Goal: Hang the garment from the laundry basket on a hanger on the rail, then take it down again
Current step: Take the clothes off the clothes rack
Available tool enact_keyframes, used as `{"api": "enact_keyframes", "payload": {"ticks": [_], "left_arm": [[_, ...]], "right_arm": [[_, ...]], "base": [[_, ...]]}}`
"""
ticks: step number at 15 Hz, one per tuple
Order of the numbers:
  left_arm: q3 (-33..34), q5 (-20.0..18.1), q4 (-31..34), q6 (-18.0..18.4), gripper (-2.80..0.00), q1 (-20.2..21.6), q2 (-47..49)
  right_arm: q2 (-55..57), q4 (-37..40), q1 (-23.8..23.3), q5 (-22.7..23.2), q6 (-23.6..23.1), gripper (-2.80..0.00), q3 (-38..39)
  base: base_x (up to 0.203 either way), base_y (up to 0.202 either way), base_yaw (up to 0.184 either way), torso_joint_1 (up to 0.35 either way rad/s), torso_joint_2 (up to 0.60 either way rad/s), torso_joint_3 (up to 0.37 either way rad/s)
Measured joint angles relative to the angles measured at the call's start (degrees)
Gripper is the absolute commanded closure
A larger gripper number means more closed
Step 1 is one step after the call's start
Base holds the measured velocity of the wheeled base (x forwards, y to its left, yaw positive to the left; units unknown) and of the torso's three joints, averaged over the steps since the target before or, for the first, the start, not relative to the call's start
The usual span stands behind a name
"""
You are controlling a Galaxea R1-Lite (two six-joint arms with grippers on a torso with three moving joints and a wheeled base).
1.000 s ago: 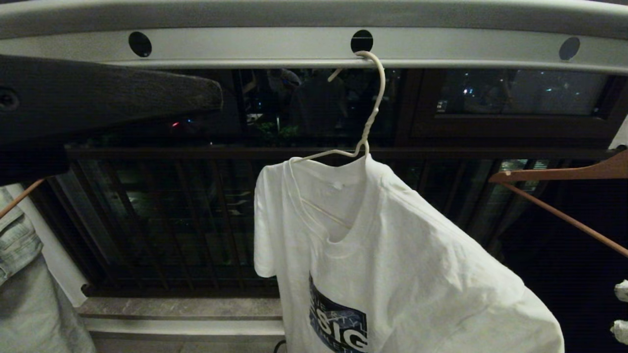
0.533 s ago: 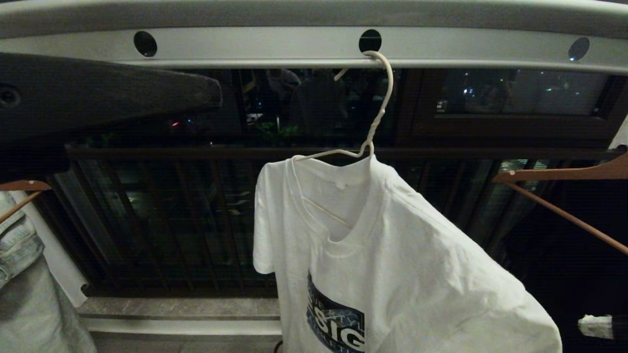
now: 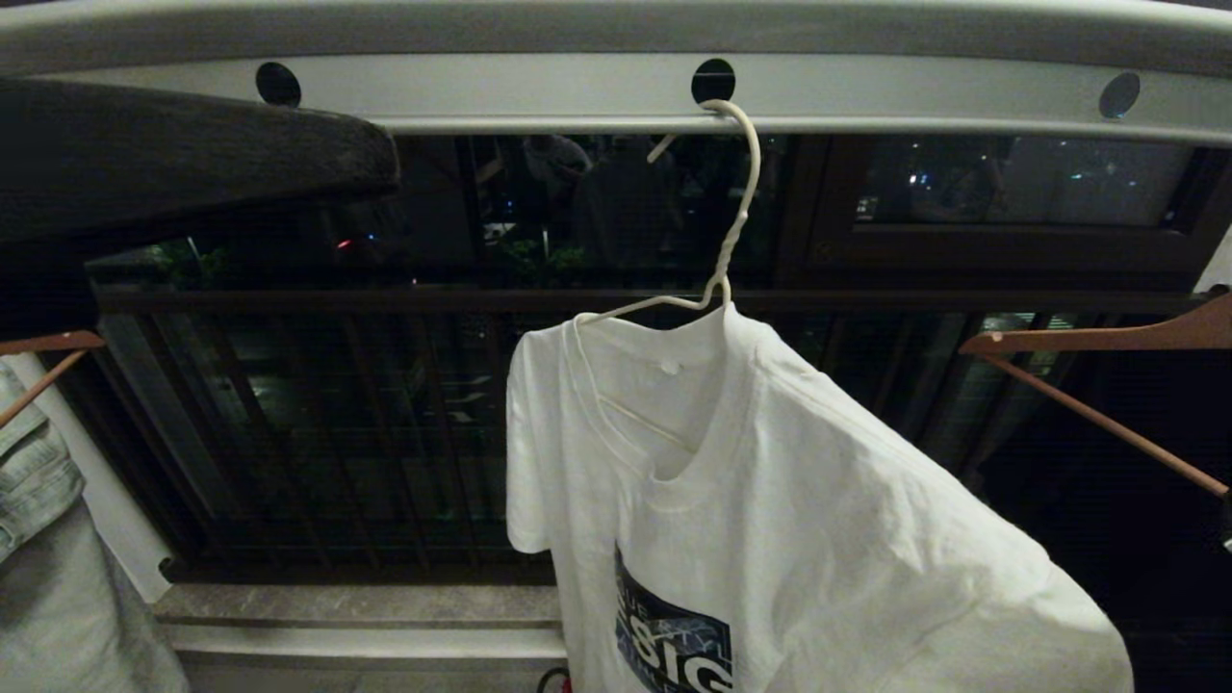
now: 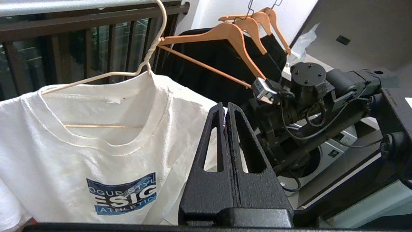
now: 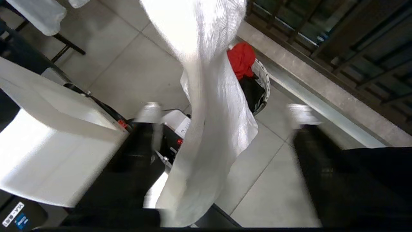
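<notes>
Between the right gripper point(image 5: 222, 111)'s wide, empty jaws hangs the garment point(image 5: 206, 96); left gripper point(image 4: 227, 109) shut, beside it; risk: tugging cloth unhooks hanger point(image 3: 736, 192) off rail point(image 3: 914, 91).

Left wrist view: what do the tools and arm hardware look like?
The left tool has matte black, rough-textured fingers with long slotted cut-outs. Beyond it the right arm is black, with a round bolted flange, loose black cables and a small silver connector. The right tool has black fingers with pale tips.
</notes>
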Motion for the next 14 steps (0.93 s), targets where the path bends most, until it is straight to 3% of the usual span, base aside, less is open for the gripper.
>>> {"api": "enact_keyframes", "payload": {"ticks": [8,14], "left_arm": [[0.1,0.1,-0.1,0.0,0.00,0.0,-0.3],[0.1,0.1,-0.2,0.0,0.00,0.0,-0.4]], "right_arm": [[0.2,-0.5,0.0,0.3,0.2,0.00,0.3],[0.4,-0.3,0.0,0.3,2.4,0.00,4.6]], "base": [[0.000,0.000,0.000,0.000,0.00,0.000],[0.000,0.000,0.000,0.000,0.00,0.000]]}}
